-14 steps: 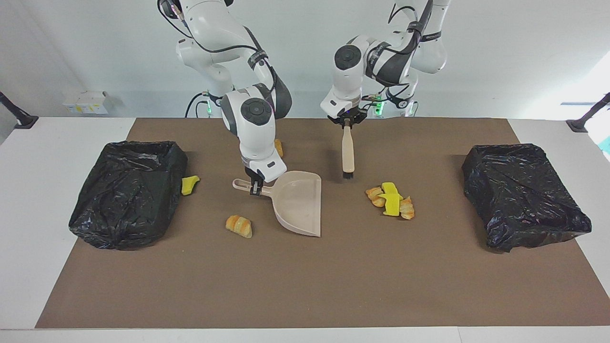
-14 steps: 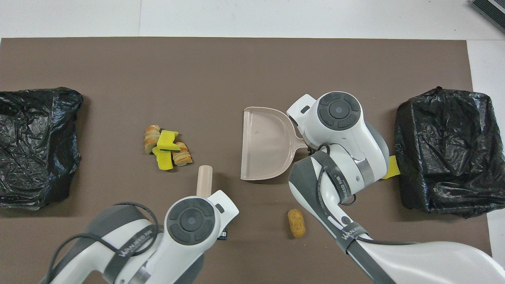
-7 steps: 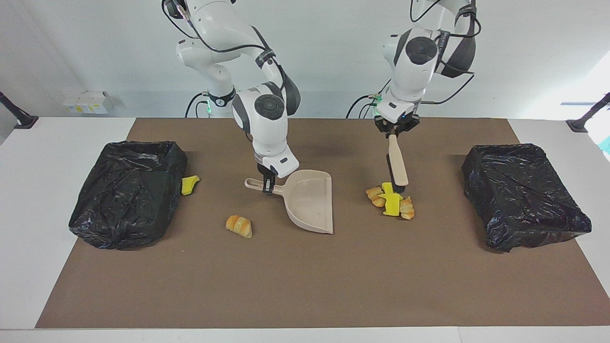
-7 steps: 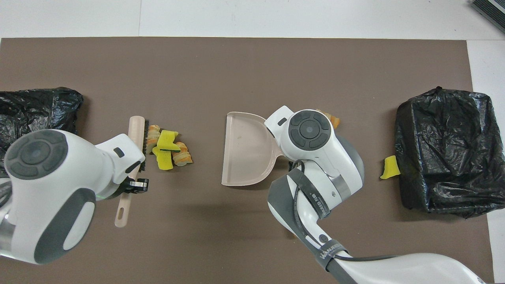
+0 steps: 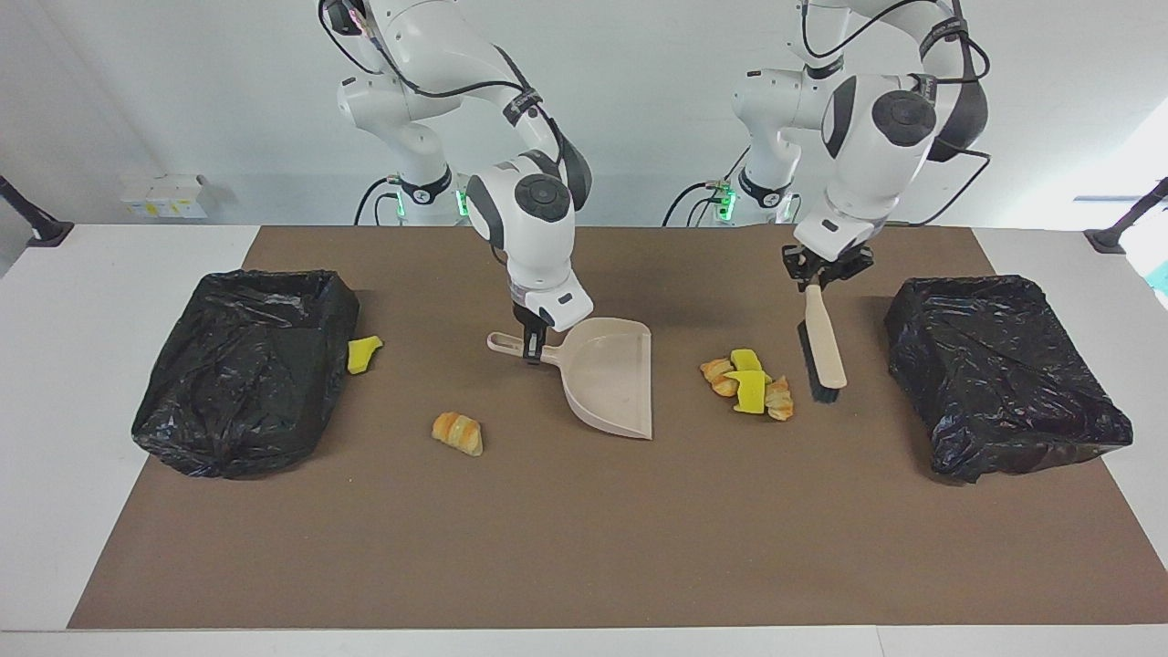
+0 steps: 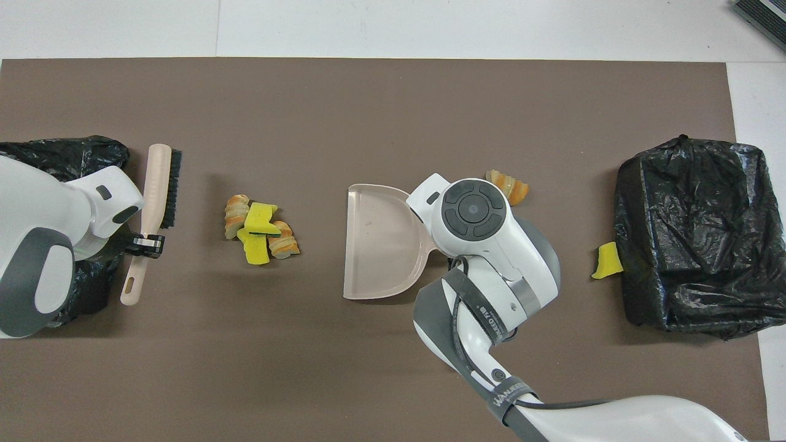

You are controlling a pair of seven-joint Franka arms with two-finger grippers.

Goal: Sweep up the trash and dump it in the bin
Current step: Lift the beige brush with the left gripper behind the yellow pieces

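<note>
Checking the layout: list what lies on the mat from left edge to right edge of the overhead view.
Black bin bag → brush → pile of pastries and yellow wedges → dustpan → lone pastry → single yellow wedge → second black bin bag.

Brush [image 5: 821,345] now between trash pile [image 5: 748,384] and bin [image 5: 999,374]; dustpan [image 5: 610,376] closer to pile.
</note>
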